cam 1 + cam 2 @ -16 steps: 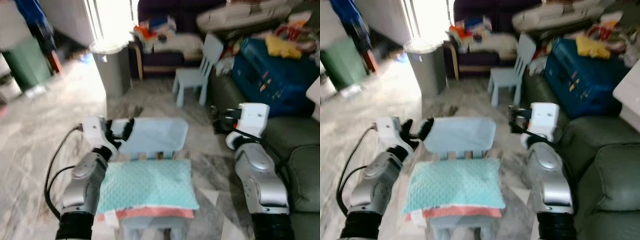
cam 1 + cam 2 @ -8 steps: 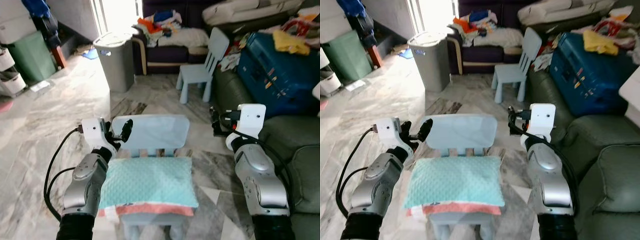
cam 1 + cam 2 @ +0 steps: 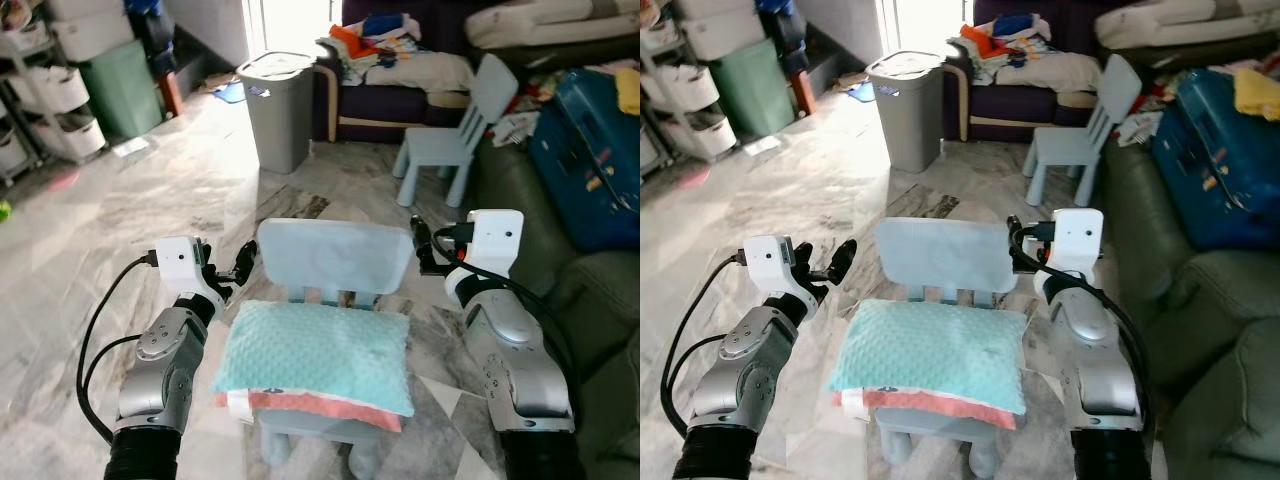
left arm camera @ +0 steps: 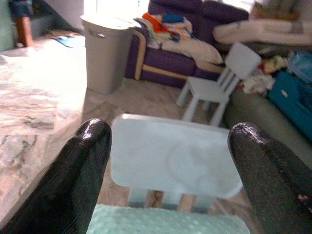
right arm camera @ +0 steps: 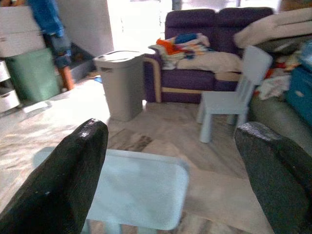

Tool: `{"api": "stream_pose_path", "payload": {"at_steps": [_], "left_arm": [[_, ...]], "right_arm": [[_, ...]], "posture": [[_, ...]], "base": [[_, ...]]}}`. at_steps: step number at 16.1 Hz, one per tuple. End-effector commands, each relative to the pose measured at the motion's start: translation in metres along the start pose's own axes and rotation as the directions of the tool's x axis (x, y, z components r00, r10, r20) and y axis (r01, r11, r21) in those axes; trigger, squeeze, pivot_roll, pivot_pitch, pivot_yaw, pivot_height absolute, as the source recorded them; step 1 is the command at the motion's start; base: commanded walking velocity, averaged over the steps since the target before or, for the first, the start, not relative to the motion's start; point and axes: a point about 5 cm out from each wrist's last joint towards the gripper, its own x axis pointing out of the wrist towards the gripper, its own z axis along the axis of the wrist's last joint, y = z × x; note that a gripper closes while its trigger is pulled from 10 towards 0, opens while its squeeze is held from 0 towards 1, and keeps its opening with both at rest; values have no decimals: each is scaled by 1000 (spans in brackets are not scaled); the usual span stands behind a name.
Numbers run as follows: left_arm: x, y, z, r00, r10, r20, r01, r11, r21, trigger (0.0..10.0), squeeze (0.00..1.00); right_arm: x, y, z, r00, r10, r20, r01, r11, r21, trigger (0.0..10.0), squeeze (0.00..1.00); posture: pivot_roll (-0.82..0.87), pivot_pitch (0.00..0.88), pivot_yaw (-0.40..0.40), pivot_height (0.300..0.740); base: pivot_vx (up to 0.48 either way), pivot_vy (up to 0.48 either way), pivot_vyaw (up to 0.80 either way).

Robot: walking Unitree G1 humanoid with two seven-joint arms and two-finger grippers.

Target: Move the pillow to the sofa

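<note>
Pillow point(image 3: 318, 356), teal with coral edge, lies flat on seat of small pale-blue chair point(image 3: 335, 262) directly before me. My left gripper point(image 3: 232, 272) hovers just beside pillow's left far corner, fingers spread, holding nothing. My right gripper point(image 3: 428, 246) hangs near chair back's right edge, fingers spread, holding nothing. Green sofa point(image 3: 1210, 330) on my right.

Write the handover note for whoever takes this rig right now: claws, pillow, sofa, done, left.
Left claw: open, holding nothing, raised by the left edge of the small blue chair.
Right claw: open, holding nothing, raised by the backrest's right edge.
Pillow: teal with a coral edge, lying flat on the chair's seat, between the two arms, ungrasped.
Sofa: dark green, on the robot's right, partly taken up by a blue suitcase.
Done: robot stands facing the chair.
Left: grasp the pillow, lift it, turn right, set it on the sofa.
</note>
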Motion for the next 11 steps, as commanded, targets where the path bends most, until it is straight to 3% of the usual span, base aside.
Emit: {"api": "stream_pose_path", "payload": {"at_steps": [1,3,6,9,11], "left_arm": [[0,4,-2,1000,15,-17,-15,999,29,10000,0],[-7,13,-4,999,32,-29,-29,996,86,10000,0],[-35,26,-24,993,50,-107,-35,990,135,10000,0],[-69,28,-41,984,40,-175,-14,989,148,10000,0],[-70,26,-40,985,39,-169,-14,989,147,10000,0]], "right_arm": [[-1,-1,2,1000,-5,10,5,1000,6,10000,0],[-7,-7,-3,1000,-13,-8,13,1000,-5,10000,0],[-32,-25,-30,994,-19,-112,14,999,-39,10000,0],[-55,-32,-41,988,-24,-153,17,999,-50,10000,0],[-57,-28,-40,988,-23,-152,18,999,-33,10000,0]], "posture": [[-75,0,26,740],[-62,0,23,740],[-46,0,23,740],[-40,0,30,740],[-35,0,29,740]], "base": [[0,0,0],[0,0,0],[0,0,0],[0,0,0],[0,0,0]]}}
